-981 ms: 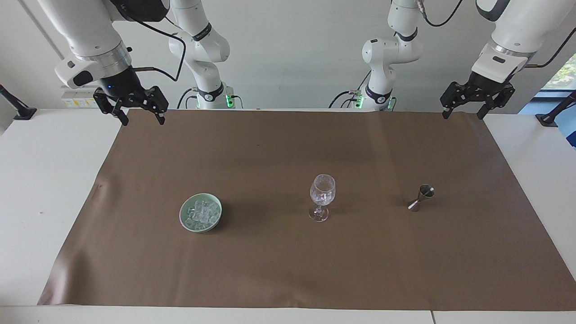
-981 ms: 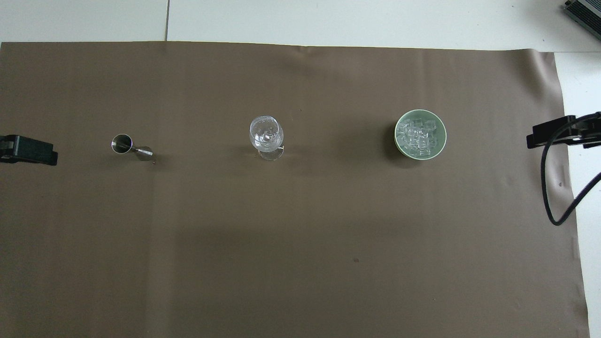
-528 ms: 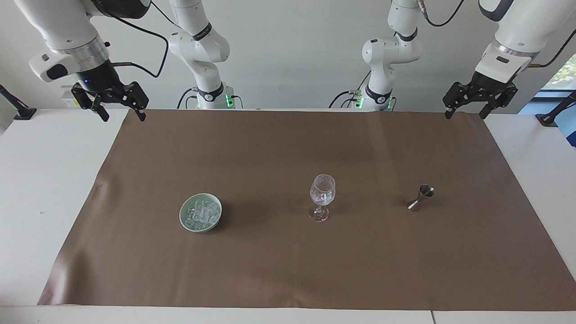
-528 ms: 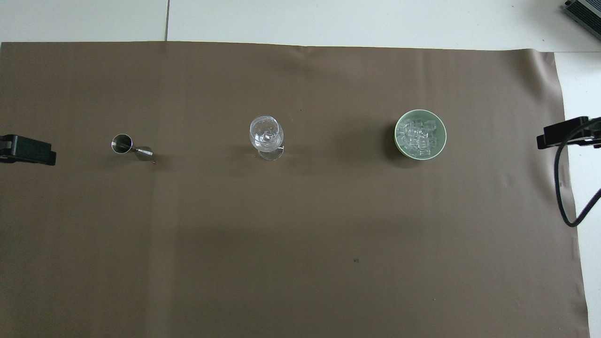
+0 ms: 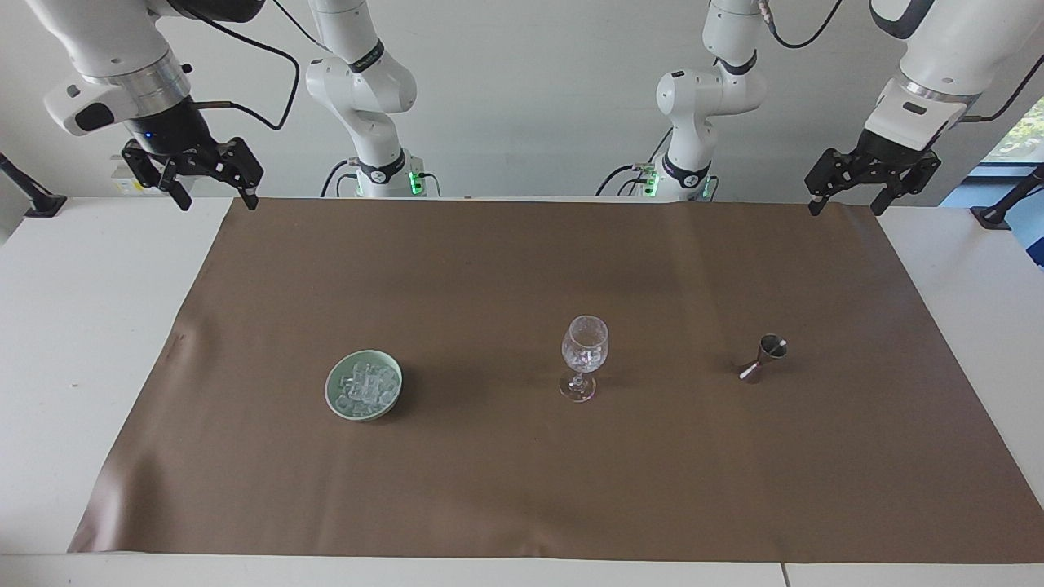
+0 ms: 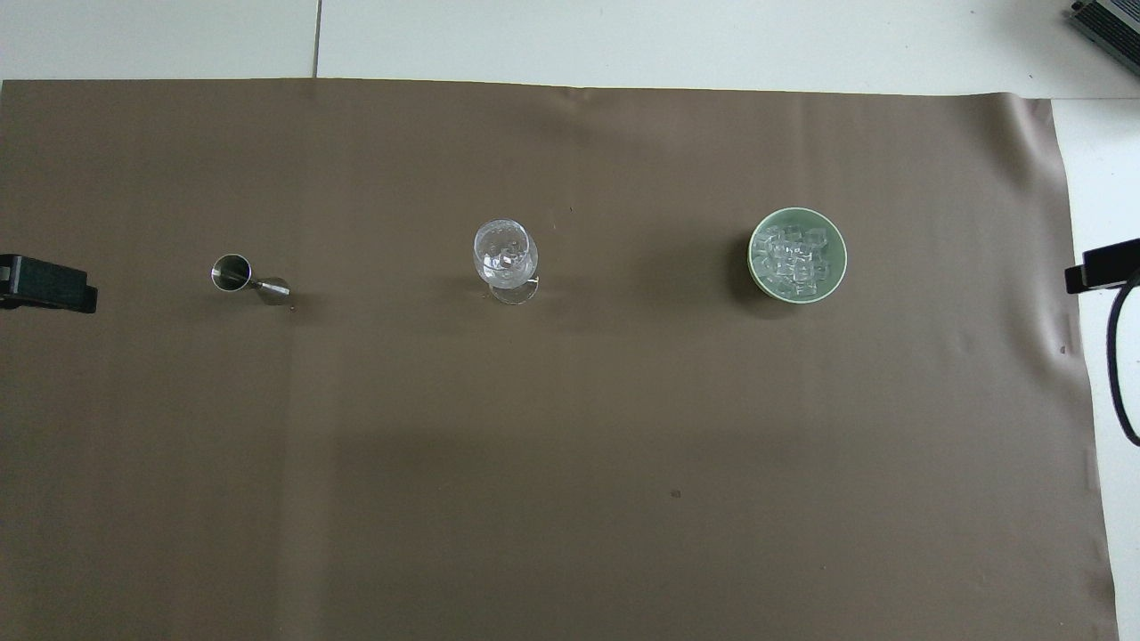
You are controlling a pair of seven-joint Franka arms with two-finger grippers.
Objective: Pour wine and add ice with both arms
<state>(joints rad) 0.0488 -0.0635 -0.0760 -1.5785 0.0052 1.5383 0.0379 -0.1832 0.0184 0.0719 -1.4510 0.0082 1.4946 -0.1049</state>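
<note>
A clear stemmed wine glass [image 5: 584, 355] [image 6: 507, 258] stands mid-cloth with ice cubes in it. A pile of clear ice [image 5: 364, 385] [image 6: 795, 258] fills a pale green bowl [image 5: 336, 397] [image 6: 757, 271] toward the right arm's end. A steel jigger [image 5: 763, 358] [image 6: 245, 278] stands toward the left arm's end. My right gripper [image 5: 214, 198] is open and empty, raised over the cloth's corner by the robots. My left gripper [image 5: 846, 203] is open and empty, raised over the other corner by the robots. In the overhead view only an edge of each hand shows.
A brown cloth [image 5: 522, 489] [image 6: 534, 499] covers the white table [image 5: 73, 342]. A black clamp [image 5: 33, 200] sits at the table's edge at the right arm's end, another [image 5: 999, 212] at the left arm's end.
My right gripper has pulled back and up, from over the cloth to its corner at the right arm's end. My left gripper has edged slightly outward. The objects have not moved.
</note>
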